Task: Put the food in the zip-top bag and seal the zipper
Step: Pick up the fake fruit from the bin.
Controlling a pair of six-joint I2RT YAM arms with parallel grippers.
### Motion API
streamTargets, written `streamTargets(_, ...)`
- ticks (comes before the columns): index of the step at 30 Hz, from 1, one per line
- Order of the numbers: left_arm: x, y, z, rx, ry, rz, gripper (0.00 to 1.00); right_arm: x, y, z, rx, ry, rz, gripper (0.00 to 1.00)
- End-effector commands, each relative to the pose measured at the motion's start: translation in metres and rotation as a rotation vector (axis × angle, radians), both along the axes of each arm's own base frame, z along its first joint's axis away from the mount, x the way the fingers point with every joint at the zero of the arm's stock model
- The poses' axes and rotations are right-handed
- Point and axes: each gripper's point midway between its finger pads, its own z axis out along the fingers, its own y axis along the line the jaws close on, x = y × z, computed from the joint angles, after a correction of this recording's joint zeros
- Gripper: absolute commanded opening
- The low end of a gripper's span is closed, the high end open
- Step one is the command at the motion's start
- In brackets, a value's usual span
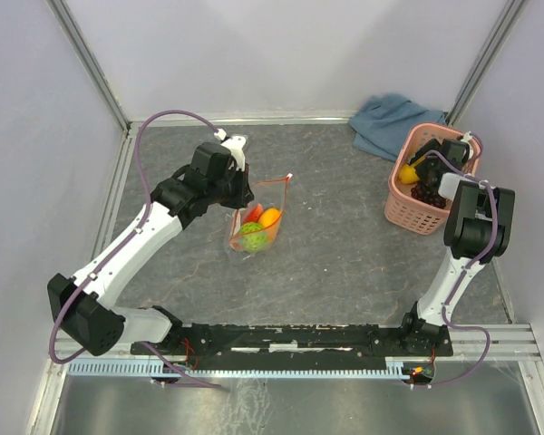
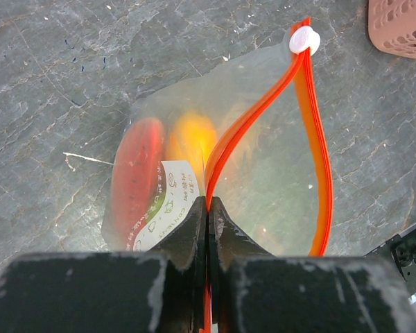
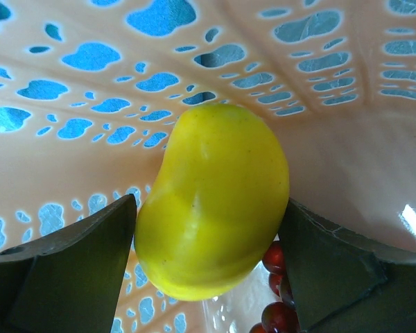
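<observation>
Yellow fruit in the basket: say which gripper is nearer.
Right. The right gripper flanks the yellow fruit in the pink basket; the left gripper is far off, shut on the zipper.

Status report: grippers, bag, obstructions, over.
Left gripper shut on zipper, zip-top bag held open, watermelon wedge and orange fruit inside. Right gripper in pink basket, jaws flanking yellow fruit, grip unconfirmed. Nothing across bag mouth.

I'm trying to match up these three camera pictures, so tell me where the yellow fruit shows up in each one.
Top external: the yellow fruit is at the right, inside the pink basket.
Left wrist: not in it; only a corner of the basket shows at top right.
Right wrist: centre of the picture, between the two fingers.
Shared landmark: the pink basket, whose lattice wall fills the right wrist background.
</observation>
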Motion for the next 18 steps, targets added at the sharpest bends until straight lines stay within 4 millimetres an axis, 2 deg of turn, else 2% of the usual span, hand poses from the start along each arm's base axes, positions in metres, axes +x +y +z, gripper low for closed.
streamTargets(1,0.007,-0.001,0.010,0.015,-0.061,-0.042,0.03,0.007,-0.005,-0.003,0.017,-0.085,-0.061,0.89)
streamTargets(6,0.007,-0.001,0.009,0.016,-0.059,-0.043,0.03,0.009,-0.005,-0.009,0.036,-0.097,-0.076,0.89)
streamTargets(12,0.007,-0.002,0.008,0.016,-0.057,-0.043,0.03,0.009,0.003,-0.013,0.054,-0.084,-0.039,0.79)
streamTargets(18,0.007,-0.002,0.009,0.015,-0.057,-0.046,0.03,0.006,0.008,0.013,0.022,-0.119,0.021,0.63)
